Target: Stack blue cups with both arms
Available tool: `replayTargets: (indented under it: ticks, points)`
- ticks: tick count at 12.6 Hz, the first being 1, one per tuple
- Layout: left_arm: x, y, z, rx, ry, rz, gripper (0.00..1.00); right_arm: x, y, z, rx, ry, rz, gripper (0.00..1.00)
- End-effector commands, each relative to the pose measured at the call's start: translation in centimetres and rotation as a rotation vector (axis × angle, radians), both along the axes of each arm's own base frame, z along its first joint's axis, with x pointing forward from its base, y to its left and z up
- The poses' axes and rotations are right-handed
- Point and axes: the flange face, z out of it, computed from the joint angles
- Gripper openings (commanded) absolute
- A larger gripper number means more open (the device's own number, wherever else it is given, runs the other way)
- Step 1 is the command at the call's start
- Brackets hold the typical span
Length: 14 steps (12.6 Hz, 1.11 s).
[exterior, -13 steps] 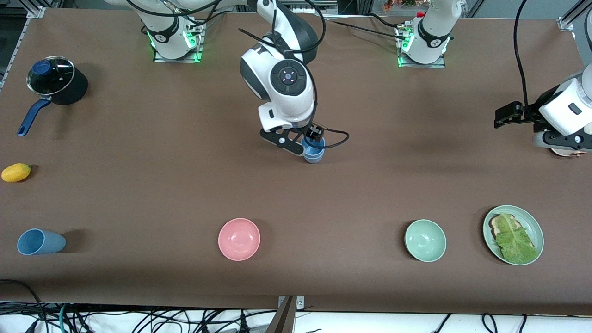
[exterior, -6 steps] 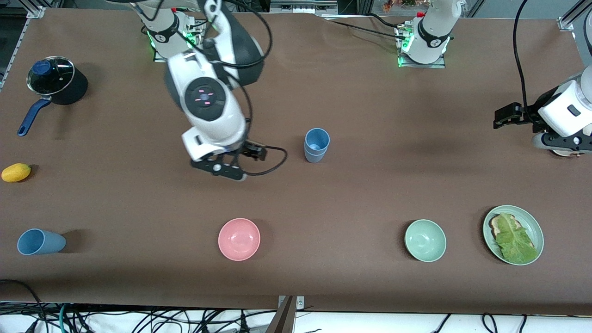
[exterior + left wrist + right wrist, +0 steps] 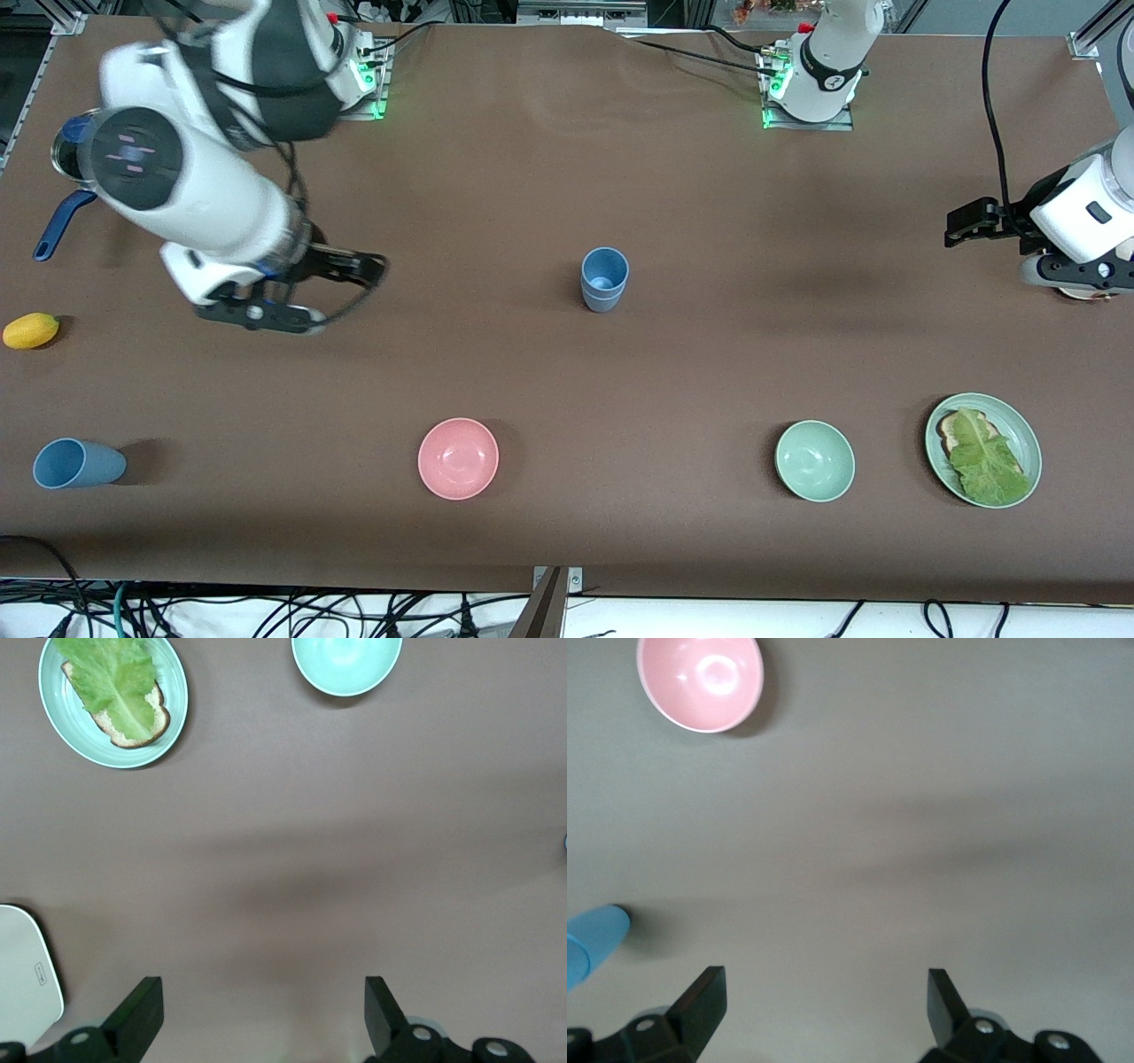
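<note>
Two blue cups [image 3: 605, 279] stand nested upright in the middle of the table. A third blue cup [image 3: 78, 463] lies on its side near the front edge at the right arm's end; it also shows in the right wrist view [image 3: 594, 941]. My right gripper [image 3: 266, 315] is open and empty over bare table between the stack and the lying cup, its fingers spread wide in the right wrist view [image 3: 824, 983]. My left gripper [image 3: 1076, 285] waits at the left arm's end of the table, open and empty [image 3: 263, 990].
A pink bowl [image 3: 458, 458], a pale green bowl [image 3: 815, 461] and a green plate [image 3: 1028, 434] with bread and lettuce sit along the front. A yellow fruit [image 3: 31, 330] and a blue-handled pot [image 3: 58, 229], partly hidden by the right arm, are at the right arm's end.
My right gripper has let go of the upper cup in the stack and swung away toward the right arm's end of the table. The left arm has not moved.
</note>
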Motion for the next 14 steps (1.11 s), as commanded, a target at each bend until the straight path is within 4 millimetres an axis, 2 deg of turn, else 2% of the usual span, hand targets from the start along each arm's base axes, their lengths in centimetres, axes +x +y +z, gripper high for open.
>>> replayTargets:
  ticks: [1, 4, 6, 7, 10, 14]
  points:
    - [0.0, -0.2, 0.2, -0.007, 0.006, 0.003, 1.0, -3.3, -5.1, 2.4, 0.09, 0.021, 0.021, 1.0]
    - [0.0, -0.5, 0.1, -0.004, 0.007, -0.003, 1.0, -5.9, -9.3, 4.5, 0.024, 0.005, 0.021, 1.0]
    - [0.1, -0.6, -0.1, -0.005, 0.003, -0.006, 1.0, -6.4, -13.0, 5.6, 0.041, -0.012, 0.072, 1.0]
    - [0.1, -0.7, 0.0, -0.005, -0.002, -0.007, 1.0, -6.5, -14.2, 5.9, 0.044, -0.016, 0.083, 1.0]
    - [0.1, -0.7, -0.3, -0.005, 0.003, -0.008, 1.0, -6.0, -14.0, 7.2, 0.038, -0.044, 0.089, 1.0]
    - [0.1, -1.1, -0.3, -0.005, 0.004, -0.022, 1.0, -4.9, -13.4, 7.4, 0.02, -0.045, 0.1, 1.0]
